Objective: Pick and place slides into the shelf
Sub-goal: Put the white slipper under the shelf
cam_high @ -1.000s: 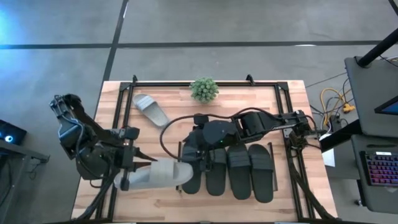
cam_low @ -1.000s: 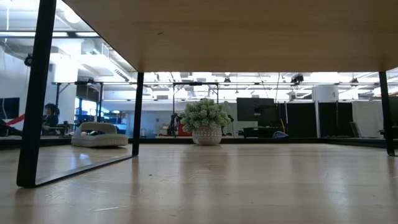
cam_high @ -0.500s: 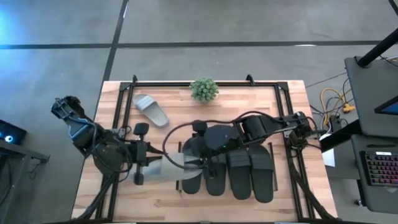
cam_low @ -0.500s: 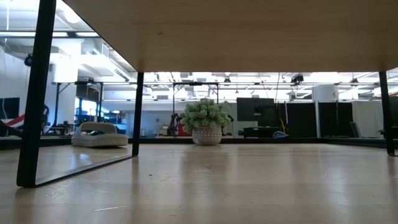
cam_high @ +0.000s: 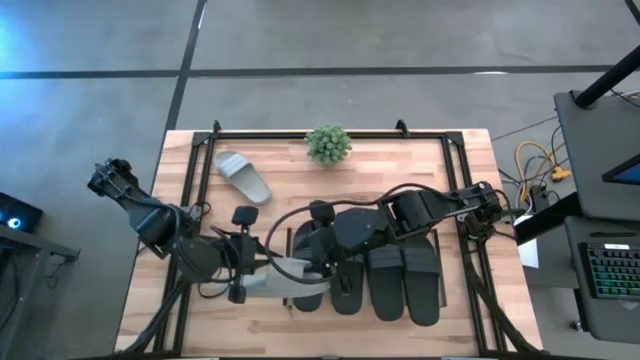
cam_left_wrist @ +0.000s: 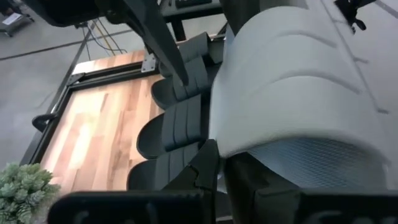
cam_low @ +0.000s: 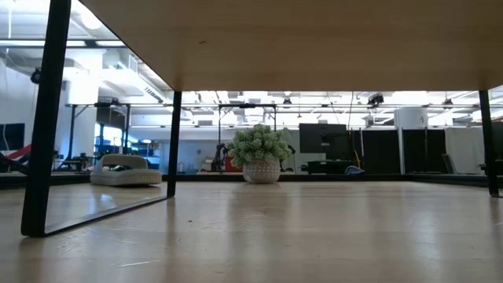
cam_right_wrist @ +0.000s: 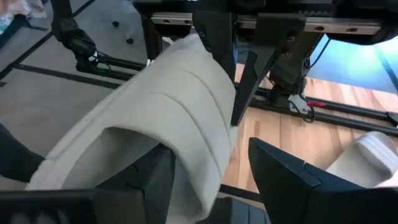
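The left gripper (cam_high: 262,272) pinches one end of a grey slide (cam_high: 292,281) — its long axis lies across the table, free end towards the black slides (cam_high: 400,275) on the shelf (cam_high: 437,240). The right gripper (cam_high: 318,268) stands spread around that end's strap. A second grey slide (cam_high: 242,176) lies apart near a plant (cam_high: 328,143).

Dark jointed arms (cam_high: 180,235) — looped black cables

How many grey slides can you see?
2. One grey slide lies alone on the table near the plant. The other is in the left claw, at the shelf. More may be hidden under the arms.
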Robot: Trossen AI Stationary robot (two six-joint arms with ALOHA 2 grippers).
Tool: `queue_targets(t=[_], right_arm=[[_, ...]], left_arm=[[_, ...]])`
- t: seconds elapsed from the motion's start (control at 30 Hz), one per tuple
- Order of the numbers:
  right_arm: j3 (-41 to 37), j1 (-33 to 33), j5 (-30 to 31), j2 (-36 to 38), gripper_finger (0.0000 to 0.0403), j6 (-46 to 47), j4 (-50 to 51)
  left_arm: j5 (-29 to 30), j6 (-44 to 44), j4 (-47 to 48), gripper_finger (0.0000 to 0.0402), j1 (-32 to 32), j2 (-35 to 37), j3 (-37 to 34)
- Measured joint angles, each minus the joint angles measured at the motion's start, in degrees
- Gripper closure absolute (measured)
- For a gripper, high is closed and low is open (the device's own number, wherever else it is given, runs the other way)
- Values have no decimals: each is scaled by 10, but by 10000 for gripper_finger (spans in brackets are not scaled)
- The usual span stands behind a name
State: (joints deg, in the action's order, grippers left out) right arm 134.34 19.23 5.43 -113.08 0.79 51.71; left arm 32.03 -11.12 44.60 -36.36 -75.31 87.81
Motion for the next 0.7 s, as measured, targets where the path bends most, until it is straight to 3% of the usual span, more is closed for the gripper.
queue_targets(t=[0.1,0.33,0.7], right_arm=[[0,0,0,0,250,6,9],[1,-1,-8,1,380,14,12],[1,1,-8,24,390,56,9]], left_arm=[[0,-2,0,401,0,1,0],[-1,-4,-2,401,0,13,5],[-16,-23,-12,401,-1,39,7]])
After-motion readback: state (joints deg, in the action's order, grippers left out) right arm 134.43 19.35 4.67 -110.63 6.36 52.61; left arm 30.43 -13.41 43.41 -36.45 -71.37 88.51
